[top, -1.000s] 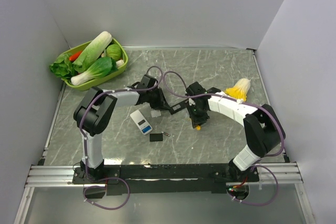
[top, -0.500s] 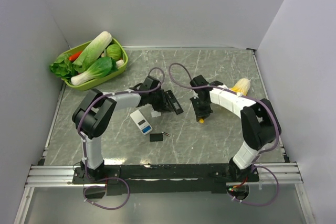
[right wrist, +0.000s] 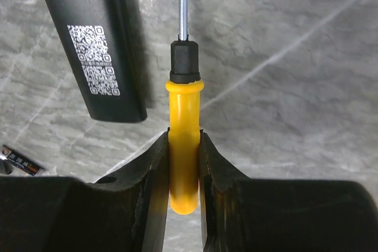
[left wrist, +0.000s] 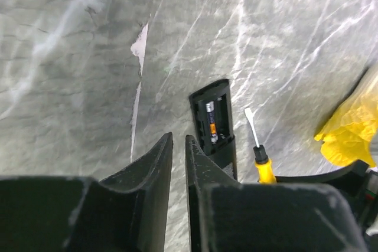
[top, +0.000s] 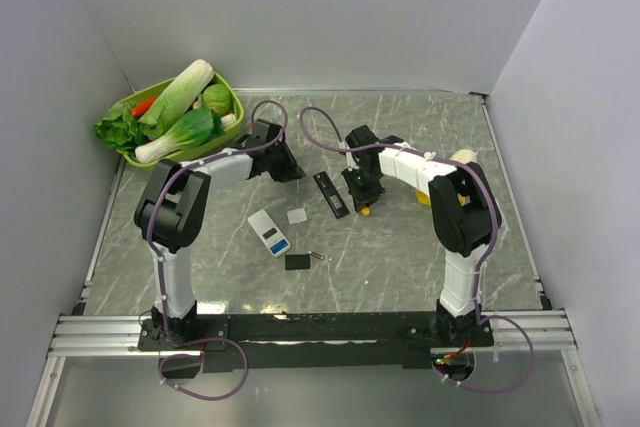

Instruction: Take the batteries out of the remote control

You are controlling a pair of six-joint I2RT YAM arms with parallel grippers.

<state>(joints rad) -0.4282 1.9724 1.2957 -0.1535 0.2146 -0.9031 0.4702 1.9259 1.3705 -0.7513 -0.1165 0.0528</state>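
The black remote control (top: 332,194) lies flat mid-table with its back up and its battery compartment open. One of the batteries (left wrist: 212,128), with an orange band, sits inside the remote control (left wrist: 211,116). A loose battery (top: 316,256) lies on the table nearer the arms, also seen as the battery (right wrist: 20,162). My right gripper (top: 362,187) is shut on a yellow-handled screwdriver (right wrist: 184,146), just right of the remote control (right wrist: 94,45). My left gripper (left wrist: 179,137) hovers back from the remote, jaws almost together with nothing between them; in the top view this left gripper (top: 287,164) is up-left of it.
A white device (top: 268,232), a small white cover (top: 297,215) and a black cover (top: 296,261) lie left of and nearer than the remote. A green basket (top: 233,97) of vegetables stands at the far left. A yellow-white cabbage (top: 460,159) lies partly hidden by my right arm.
My left gripper has pulled back up-left, away from the remote, which now lies alone on the table. My right gripper has carried the screwdriver farther back beside the remote.
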